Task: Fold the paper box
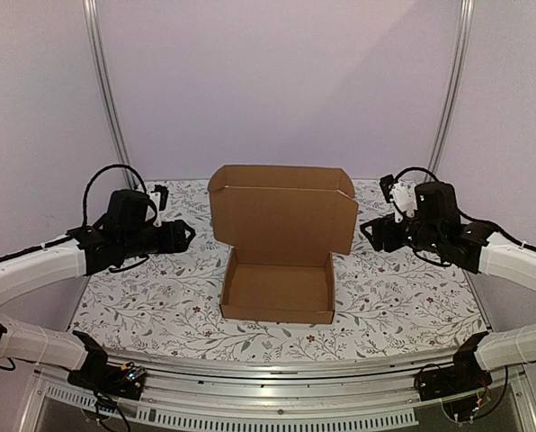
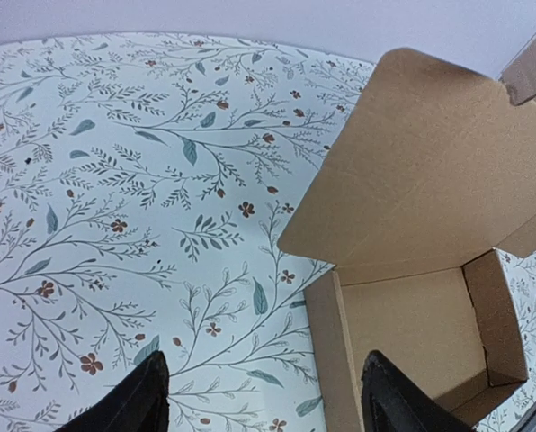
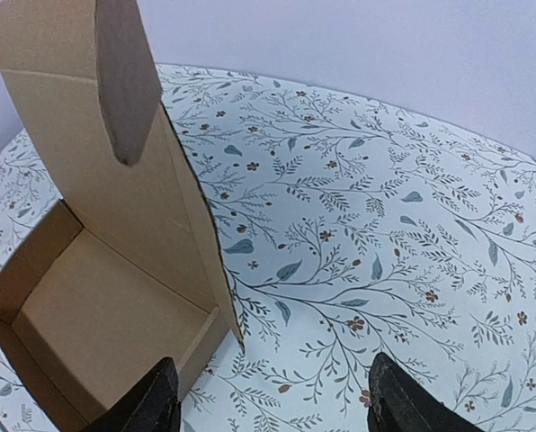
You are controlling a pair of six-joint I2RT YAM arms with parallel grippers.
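The brown cardboard paper box (image 1: 279, 290) sits in the middle of the table, its shallow tray formed and its lid (image 1: 284, 216) standing upright at the back. My left gripper (image 1: 185, 236) hovers left of the box, open and empty. My right gripper (image 1: 369, 234) hovers right of the box, open and empty. In the left wrist view the box (image 2: 412, 324) lies to the right, its left wall between my open fingers (image 2: 142, 400). In the right wrist view the box (image 3: 106, 315) lies at the left, its right wall near my left finger (image 3: 156, 400).
The table carries a white cloth with a leaf and flower print (image 1: 151, 297). Metal frame posts (image 1: 106, 90) stand at the back corners before a plain wall. A metal rail (image 1: 277, 369) runs along the near edge.
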